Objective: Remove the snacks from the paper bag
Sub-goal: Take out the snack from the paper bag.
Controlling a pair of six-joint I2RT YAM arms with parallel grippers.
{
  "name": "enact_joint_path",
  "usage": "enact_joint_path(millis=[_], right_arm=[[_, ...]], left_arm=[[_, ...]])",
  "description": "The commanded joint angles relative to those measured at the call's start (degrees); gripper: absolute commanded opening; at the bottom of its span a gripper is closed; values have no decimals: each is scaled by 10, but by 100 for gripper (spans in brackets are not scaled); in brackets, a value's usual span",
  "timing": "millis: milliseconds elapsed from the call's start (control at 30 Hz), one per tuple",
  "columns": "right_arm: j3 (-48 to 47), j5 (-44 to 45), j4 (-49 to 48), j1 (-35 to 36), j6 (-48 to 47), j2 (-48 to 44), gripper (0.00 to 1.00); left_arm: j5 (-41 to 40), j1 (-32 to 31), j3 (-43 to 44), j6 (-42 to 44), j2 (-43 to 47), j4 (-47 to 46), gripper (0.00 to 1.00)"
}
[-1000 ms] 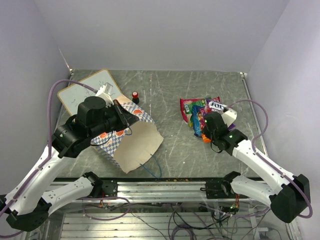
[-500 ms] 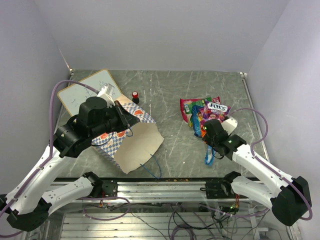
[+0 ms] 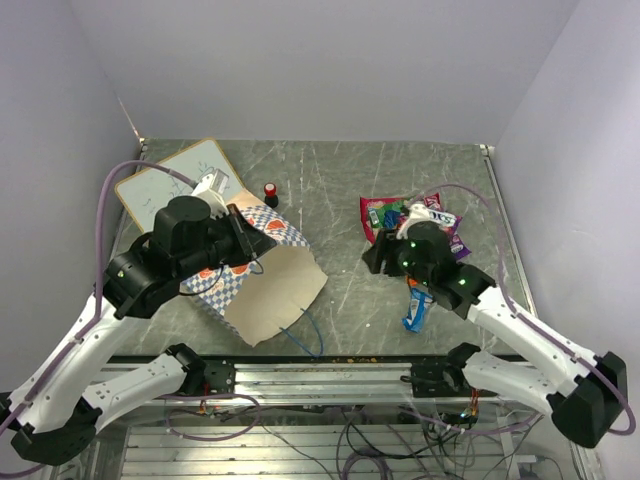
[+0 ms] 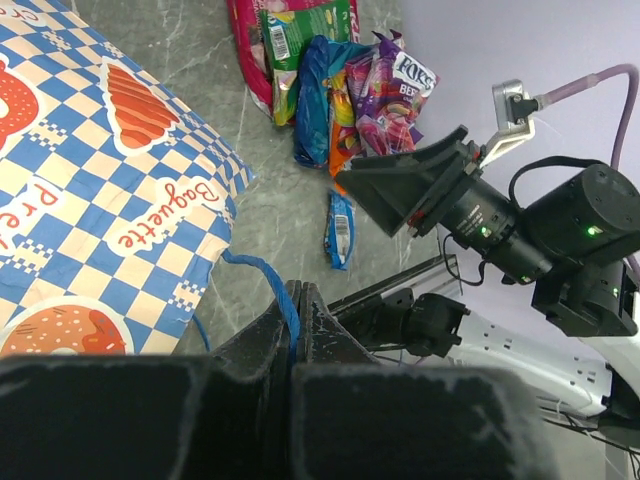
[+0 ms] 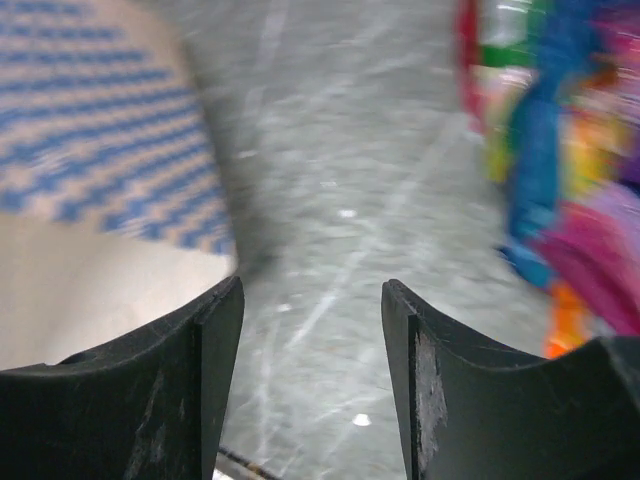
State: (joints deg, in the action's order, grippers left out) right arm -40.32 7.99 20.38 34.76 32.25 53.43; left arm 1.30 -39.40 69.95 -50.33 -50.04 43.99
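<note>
Now | left gripper (image 4: 295, 292) clenched on thin blue cord (image 4: 252, 264) of crinkled checked paper bag (image 4: 90, 200) just ahead-left | right gripper (image 5: 312, 305) spread, empty; glossy foil snacks (image 5: 560, 180) heaped to its right | scratched grey table (image 3: 340, 170), lilac walls (image 3: 300, 60)

I see white shells and black joint housings on both the left arm (image 3: 62, 372) and right arm (image 3: 522, 332). A lilac cable (image 3: 103, 200) loops off each wrist. Green lights (image 3: 462, 273) dot the black joints. The right gripper (image 5: 312, 300) has matte black, wedge-shaped fingers (image 5: 140, 400), slightly scuffed.
</note>
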Motion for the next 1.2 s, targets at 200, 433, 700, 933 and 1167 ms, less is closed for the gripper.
enact_joint_path(millis=[200, 433, 700, 933, 1167], right_arm=[[11, -2, -365, 316, -180, 114, 63], [44, -28, -709, 381, -353, 317, 61], [-21, -10, -930, 379, -507, 562, 56], [-122, -28, -963, 370, -496, 684, 69], [-242, -18, -946, 367, -474, 791, 86]], left_arm=[[-14, 3, -17, 8, 58, -2, 7], [-13, 3, -24, 17, 69, 11, 7], [-6, 3, -26, 17, 64, -1, 7], [-14, 3, -24, 17, 55, 7, 7], [-17, 3, -14, 17, 56, 26, 7]])
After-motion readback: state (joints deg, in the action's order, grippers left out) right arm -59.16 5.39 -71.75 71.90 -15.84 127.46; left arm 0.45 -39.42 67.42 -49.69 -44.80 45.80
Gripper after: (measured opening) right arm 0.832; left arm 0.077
